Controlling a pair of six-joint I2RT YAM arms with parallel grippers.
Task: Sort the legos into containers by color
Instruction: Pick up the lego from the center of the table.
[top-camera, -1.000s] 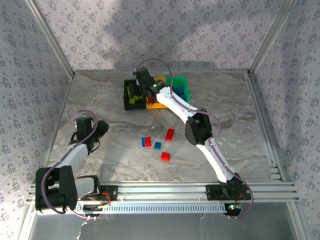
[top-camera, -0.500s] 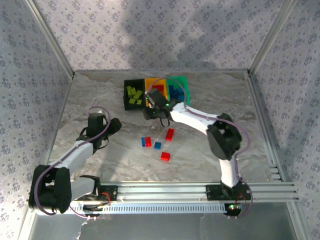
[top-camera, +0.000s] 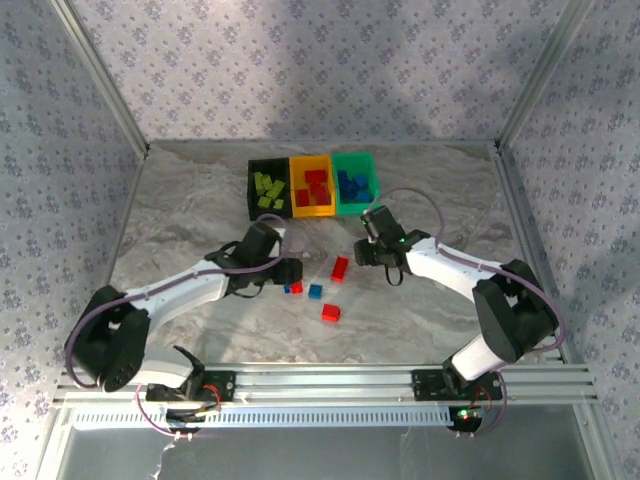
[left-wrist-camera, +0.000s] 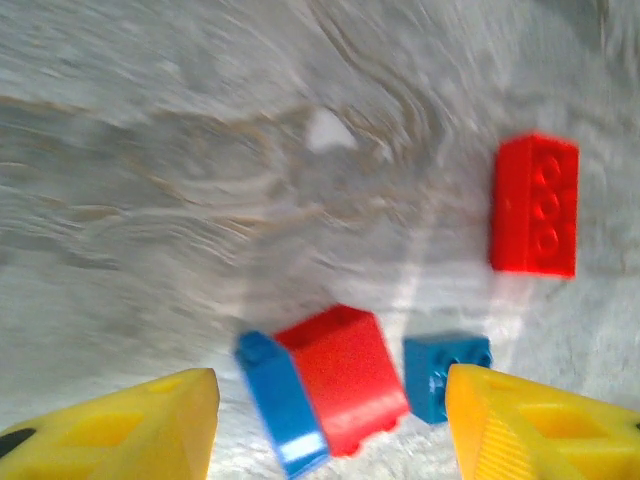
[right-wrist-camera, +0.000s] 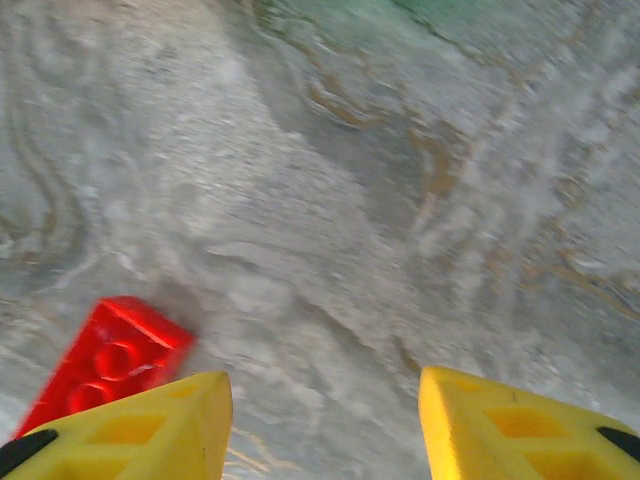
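Since a second ago: left gripper (left-wrist-camera: 330, 395) swung in over loose legos (top-camera: 315, 291); right gripper (right-wrist-camera: 322, 395) drawn back from containers (top-camera: 313, 210).

Both part open, empty.

Between left fingers: square red brick (left-wrist-camera: 340, 375) touching tilted blue brick (left-wrist-camera: 280, 410), bottom edge cut off. Small blue brick (left-wrist-camera: 445, 370) beside right finger.

Right: studded red brick (right-wrist-camera: 105, 360) half hidden behind left finger.

Blurred.

Grey marbled table (top-camera: 180, 230), lilac walls (top-camera: 300, 70) with a small floral print. Far row, left to right: black bin (top-camera: 251, 190) with lime green bricks (top-camera: 268, 190), yellow-orange bin (top-camera: 312, 211) with red bricks (top-camera: 316, 188), teal-green bin (top-camera: 375, 180) with blue bricks (top-camera: 351, 184). Nearer lie three loose red legos (top-camera: 340, 268) and two loose blue legos (top-camera: 315, 291). Left fingers (left-wrist-camera: 130, 425) and right fingers (right-wrist-camera: 130, 425) are yellow
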